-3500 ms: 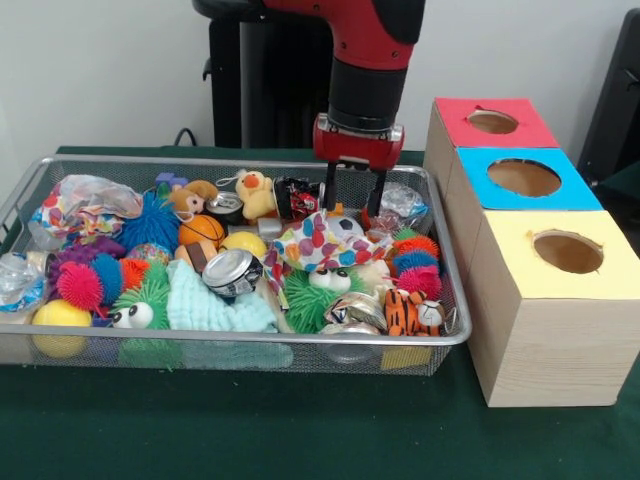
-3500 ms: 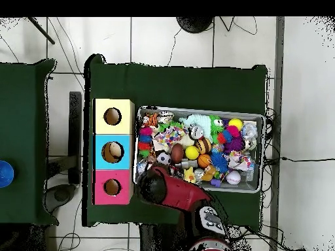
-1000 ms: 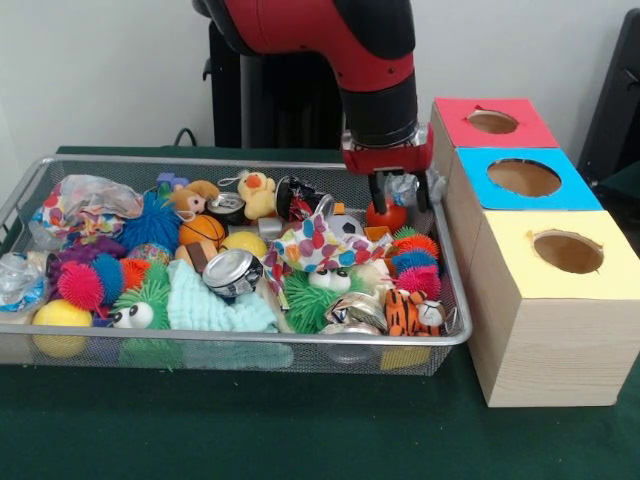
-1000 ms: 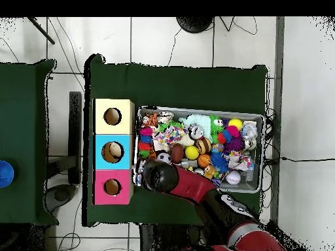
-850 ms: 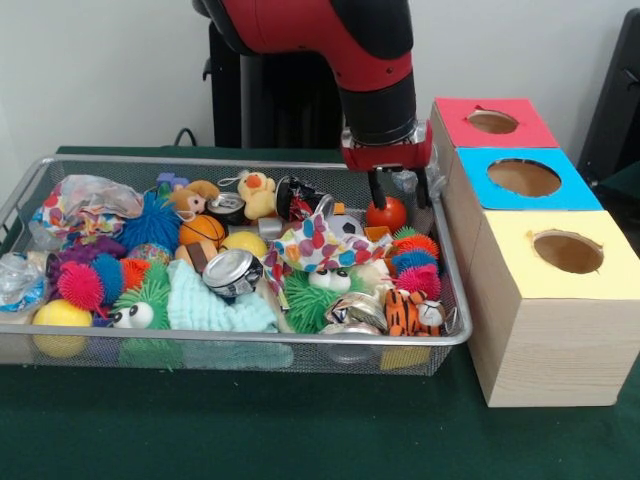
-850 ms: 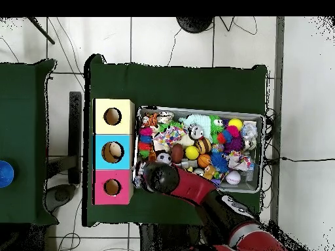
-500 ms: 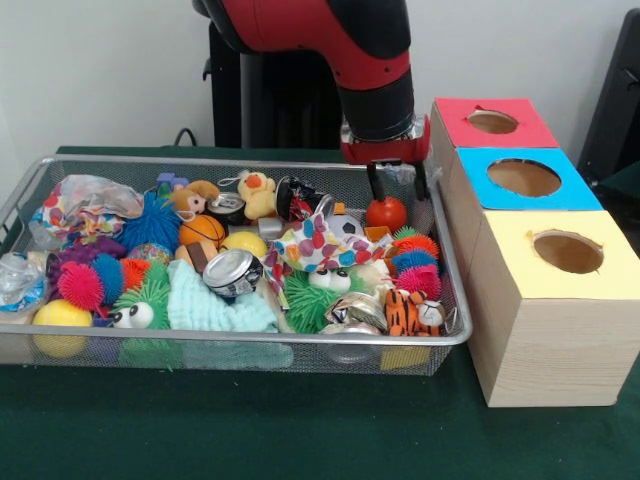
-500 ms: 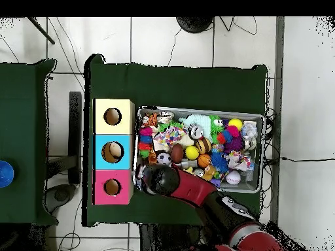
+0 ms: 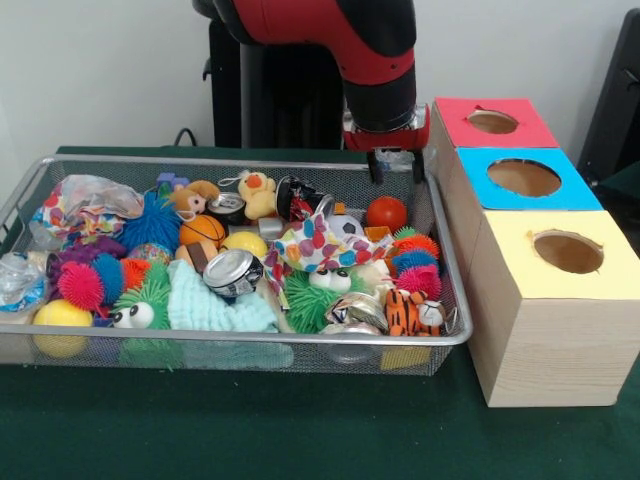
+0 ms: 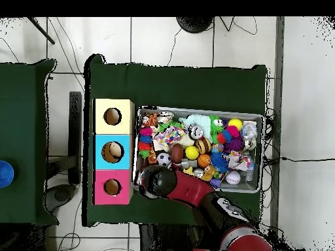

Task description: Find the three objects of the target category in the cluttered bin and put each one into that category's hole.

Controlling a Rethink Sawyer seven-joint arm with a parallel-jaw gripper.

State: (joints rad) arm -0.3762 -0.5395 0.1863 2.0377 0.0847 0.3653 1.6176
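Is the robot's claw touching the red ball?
Apart. In the front view the gripper hangs above the red ball, with wire mesh showing between them.

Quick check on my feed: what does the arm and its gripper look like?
The arm is a thick rounded tube, glossy red with a black band at the wrist. A red block caps the wrist, and the gripper has two short, thin black jaws below it. No markings are legible.

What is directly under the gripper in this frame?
Under the gripper, a red ball lies free in the cluttered bin near its far right corner, with a gap between them. The fingers hang apart and hold nothing. What the ball rests on is covered by neighbouring toys.
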